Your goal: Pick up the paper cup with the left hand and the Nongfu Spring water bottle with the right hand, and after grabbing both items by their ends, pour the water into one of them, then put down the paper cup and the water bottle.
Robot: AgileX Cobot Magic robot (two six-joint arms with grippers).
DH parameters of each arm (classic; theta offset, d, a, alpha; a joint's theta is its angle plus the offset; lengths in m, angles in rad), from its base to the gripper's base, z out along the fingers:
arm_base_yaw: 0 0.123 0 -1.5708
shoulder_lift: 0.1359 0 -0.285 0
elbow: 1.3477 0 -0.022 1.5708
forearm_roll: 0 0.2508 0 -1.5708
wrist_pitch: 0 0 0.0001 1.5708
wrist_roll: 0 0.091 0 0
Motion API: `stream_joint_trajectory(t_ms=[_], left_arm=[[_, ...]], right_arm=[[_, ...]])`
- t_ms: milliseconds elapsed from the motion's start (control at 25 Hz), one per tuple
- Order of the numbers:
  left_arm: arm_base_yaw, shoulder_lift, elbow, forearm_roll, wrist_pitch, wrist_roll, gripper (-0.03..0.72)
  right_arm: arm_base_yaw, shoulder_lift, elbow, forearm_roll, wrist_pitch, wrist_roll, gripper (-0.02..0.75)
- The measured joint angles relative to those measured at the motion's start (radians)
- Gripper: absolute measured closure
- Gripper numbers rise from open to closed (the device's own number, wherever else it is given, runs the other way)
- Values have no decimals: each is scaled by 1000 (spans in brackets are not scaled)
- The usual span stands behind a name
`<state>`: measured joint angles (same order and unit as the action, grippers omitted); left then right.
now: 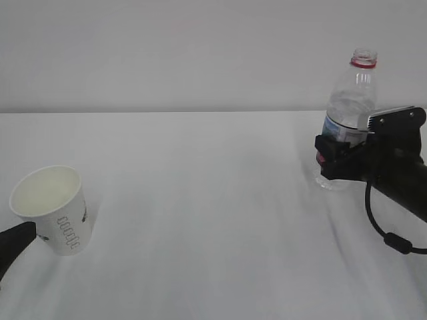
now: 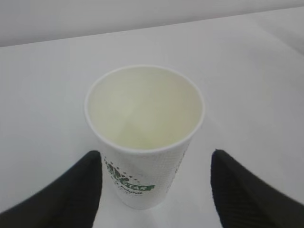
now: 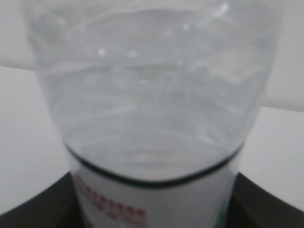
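So in the exterior view, the white table (image 1: 200, 220) has the paper cup (image 1: 56, 208) sitting way over on the left side, tilted a bit so the mouth faces the camera, grey lettering down its side. Only the black tip of the left hand (image 1: 15, 241) pokes in from the lower left corner, right against the cup's base area; from here it's hard to say whether it really touches. Over on the right, the Nongfu Spring water bottle (image 1: 349, 100) stands upright, red neck ring, no cap. The right hand (image 1: 339, 159) comes in from the right edge and is wrapped around the bottle's lower half at label height, a black cable looping below it.

The left wrist view looks down into the cup (image 2: 145, 128), which sits between the two black fingers (image 2: 71, 190). The fingers are spread fairly wide: the left one sits right up against the cup wall, while the other has a clear gap to it, so it's not clamped. The inside looks pale yellowish; can't tell if that's the water or just the lining. Green logo shows on the side.

The right wrist view is basically all bottle (image 3: 152, 104), super close and blurry. The dark fingers (image 3: 38, 209) hug both sides at the label, so it's gripping it.
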<state>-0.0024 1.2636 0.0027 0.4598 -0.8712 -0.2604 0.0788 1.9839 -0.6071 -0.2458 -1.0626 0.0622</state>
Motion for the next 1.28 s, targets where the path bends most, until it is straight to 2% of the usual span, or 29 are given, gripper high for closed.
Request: stream_joint_trajectory(t_ms=[400,760,1280], left_arm=[[0,0,0,0,0,0,182],[0,0,0,0,0,0,188],[0,0,0,2,0,0,188]], right_arm=[[0,-137,107,72,41,-19,297],[0,-208,214,92,43,-20,297],[0,-211,225,153,15,-21,297]])
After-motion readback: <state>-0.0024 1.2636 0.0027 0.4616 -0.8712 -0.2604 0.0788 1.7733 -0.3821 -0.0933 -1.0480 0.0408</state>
